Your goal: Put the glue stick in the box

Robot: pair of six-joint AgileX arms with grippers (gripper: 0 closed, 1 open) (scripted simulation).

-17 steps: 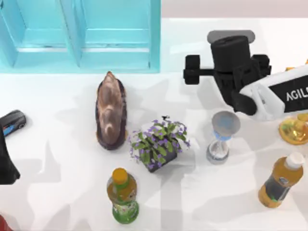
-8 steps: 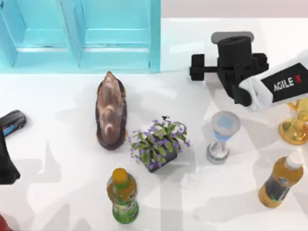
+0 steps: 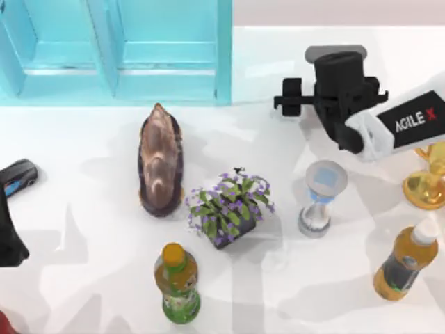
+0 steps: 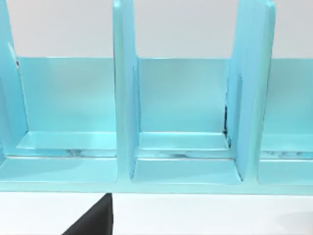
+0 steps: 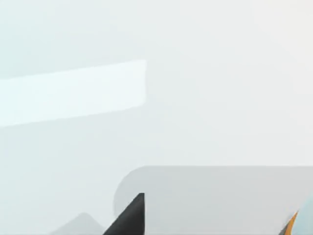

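Observation:
The turquoise box (image 3: 224,52) stands at the table's far left, and its dividers split it into at least three compartments. In the left wrist view the box (image 4: 124,98) faces the camera, and what shows of its compartments is bare. The glue stick shows in part at the bottom right corner of the right wrist view. My right arm (image 3: 338,80) hangs over the far right of the table, to the right of the box. One dark fingertip (image 5: 131,215) shows in the right wrist view above bare table. My left arm (image 3: 8,240) is parked at the left edge.
A brown shell-like object (image 3: 160,161), a purple flower pot (image 3: 229,209), an hourglass (image 3: 318,198) and a yellow-capped green bottle (image 3: 178,284) stand mid-table. An orange-liquid bottle (image 3: 405,261) and a yellow goblet (image 3: 427,182) are at the right. A toy car (image 3: 17,175) lies at the left.
My right arm has moved to the right and slightly toward the far edge, away from the box. Nothing else has moved.

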